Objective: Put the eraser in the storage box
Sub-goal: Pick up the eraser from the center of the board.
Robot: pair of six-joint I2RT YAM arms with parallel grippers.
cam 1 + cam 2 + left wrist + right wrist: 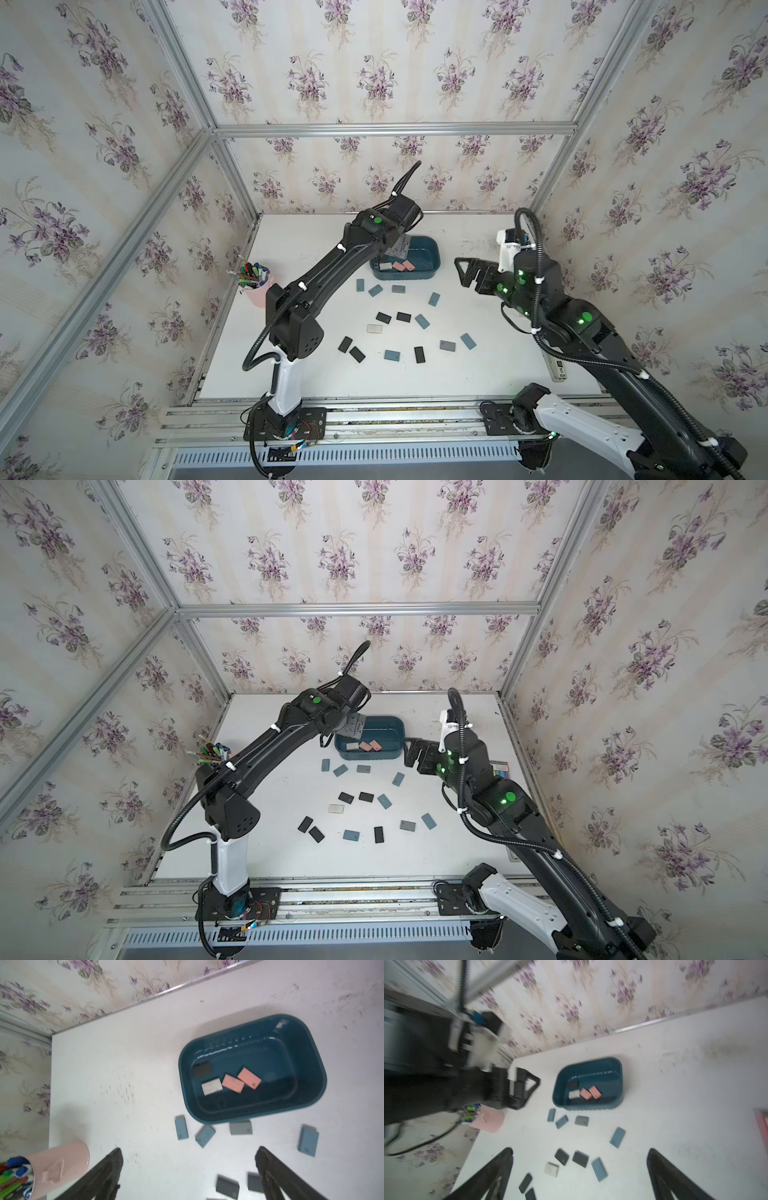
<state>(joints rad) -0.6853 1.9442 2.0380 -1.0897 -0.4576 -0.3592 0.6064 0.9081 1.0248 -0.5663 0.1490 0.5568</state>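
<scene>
A: Which step is running?
B: Fetching, probably; left pincer (189,1149) and right pincer (580,1150) are gaping, empty.
A: Storage box (311,1059)?
B: Sitting beyond the left pincer; nearer blue eraser (181,1127) is needing a lined-up descent.

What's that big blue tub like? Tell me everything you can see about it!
The storage box is a dark teal, shiny plastic-looking tub, shallow, rectangular with rounded corners, no lid. It sits upright on the white table near the back wall. On its floor lie two pink erasers, a white eraser and a black eraser. A grey eraser lies close against its near side.
</scene>
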